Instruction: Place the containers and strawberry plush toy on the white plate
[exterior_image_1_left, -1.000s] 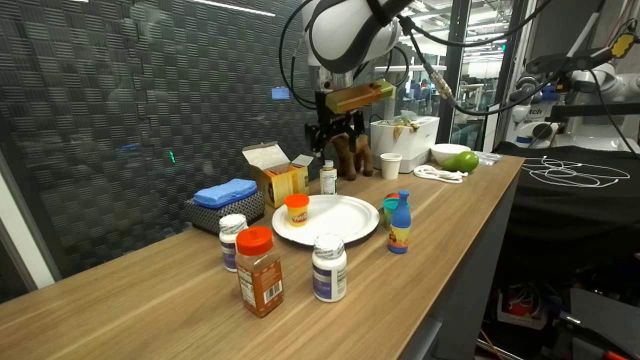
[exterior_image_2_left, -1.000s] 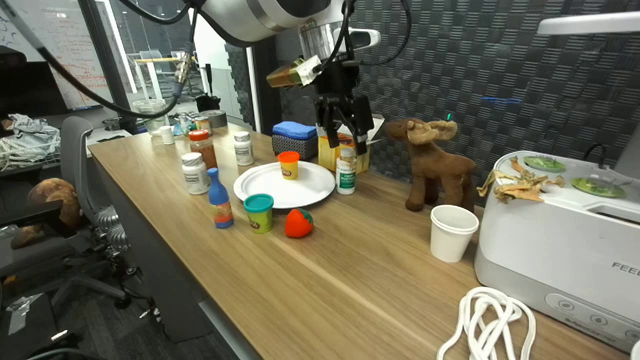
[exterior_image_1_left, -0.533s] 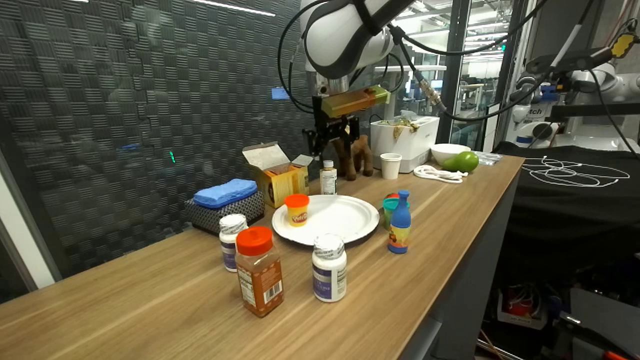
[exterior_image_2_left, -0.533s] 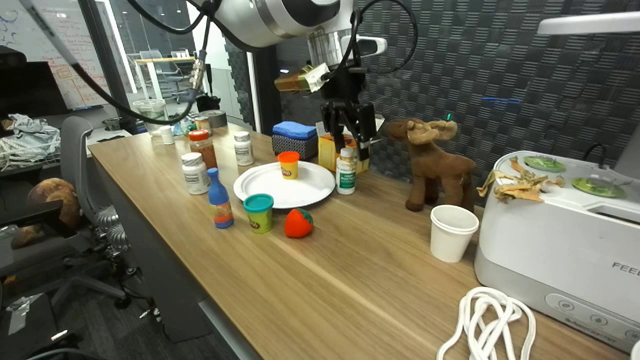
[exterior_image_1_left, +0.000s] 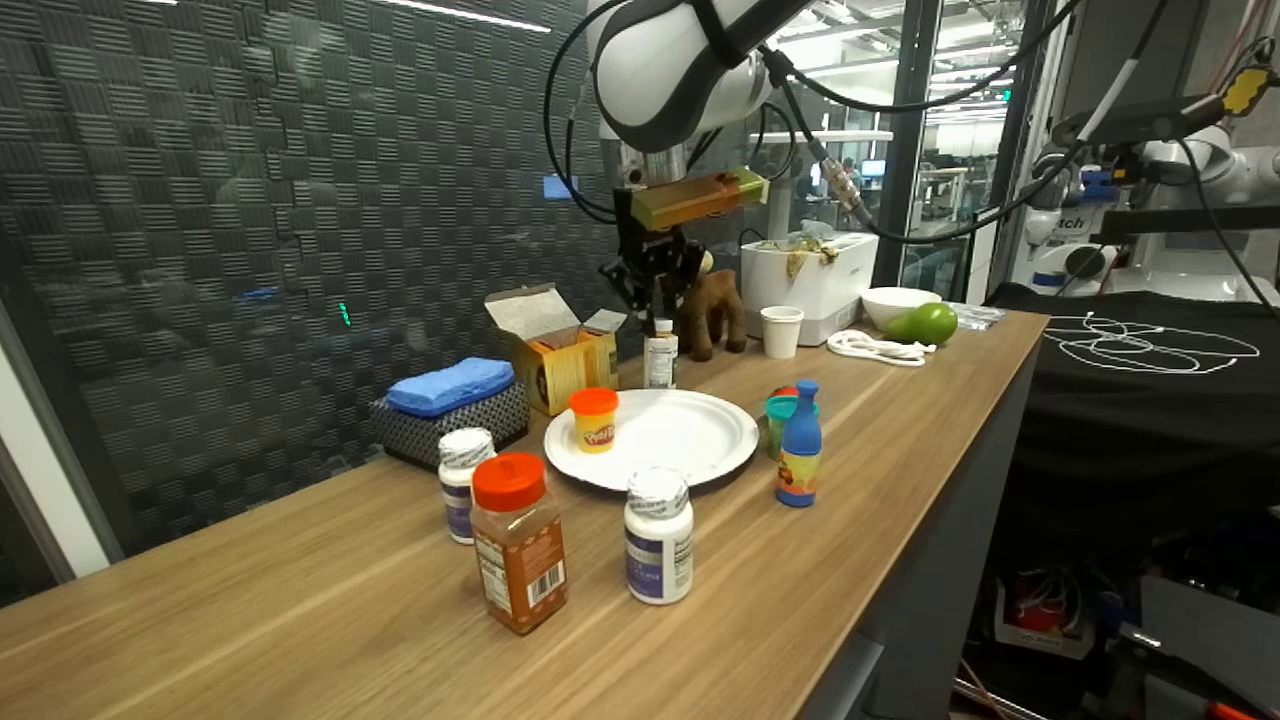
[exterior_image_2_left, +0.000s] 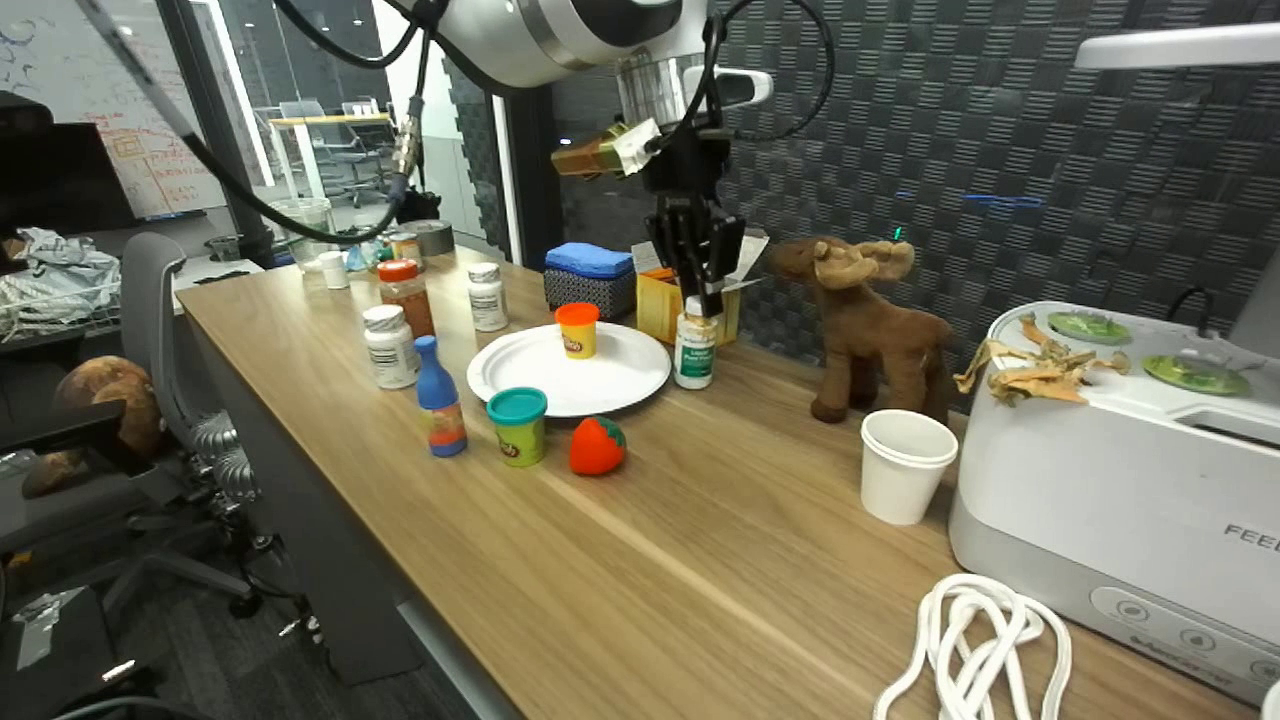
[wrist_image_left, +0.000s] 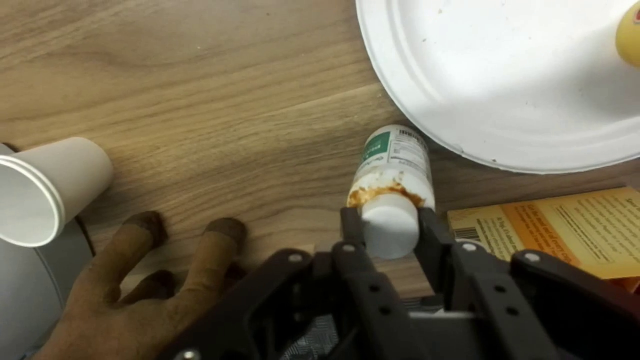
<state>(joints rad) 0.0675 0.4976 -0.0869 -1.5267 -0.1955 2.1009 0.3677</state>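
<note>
In an exterior view, a plain white plate (exterior_image_1_left: 680, 430) lies about midway across a long wooden table (exterior_image_1_left: 330, 600), and you have one container on it: a yellow tub (exterior_image_1_left: 595, 424) with an orange lid, near the plate's rim. Toward the table's near end, off the plate, stand an orange-brown jar (exterior_image_1_left: 522, 565) with a red cap, a white purple-labelled bottle (exterior_image_1_left: 659, 550) on its free-edge side, and a similar bottle (exterior_image_1_left: 460, 490) on its wall side. A blue bottle (exterior_image_1_left: 800, 450) stands between the plate and the table's long free edge. In an exterior view, a green tub (exterior_image_2_left: 518, 435) with a teal lid and the red strawberry plush (exterior_image_2_left: 597, 447) sit on the table just off the plate, the tub nearer that free edge. In the wrist view, your gripper (wrist_image_left: 389, 215) is narrow, its fingers close against both sides of the white cap of a green-labelled bottle (wrist_image_left: 392, 175); you appear to be holding it there. That bottle seems to rest on the table, beside the plate on its wall side. Judging by these views, you are early in the task: one item placed, one apparently gripped but not yet moved over, and six waiting, the strawberry among them.
</note>
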